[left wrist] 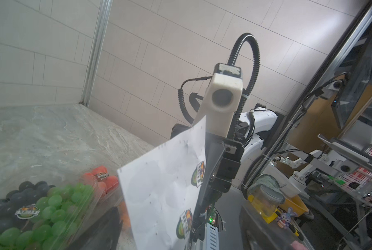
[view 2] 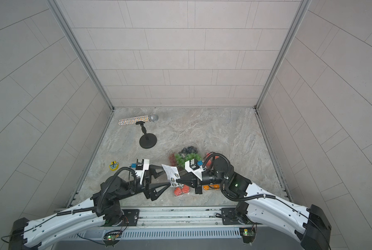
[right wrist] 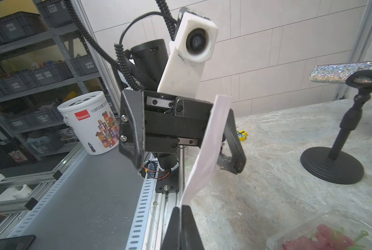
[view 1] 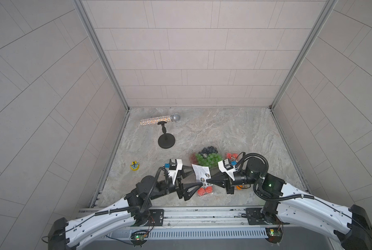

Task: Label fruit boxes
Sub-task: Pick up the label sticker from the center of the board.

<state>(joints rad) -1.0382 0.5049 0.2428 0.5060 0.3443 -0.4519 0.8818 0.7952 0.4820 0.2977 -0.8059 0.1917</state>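
One white bucket marked 108PCS, right fingers pinching sticker sheet, left fingers spread

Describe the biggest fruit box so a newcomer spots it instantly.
Find the black microphone stand on the marble table. Nearer the robot, to its right, sits the large clamshell box. Only it holds green grapes and blueberries; neighbours hold red or orange fruit.
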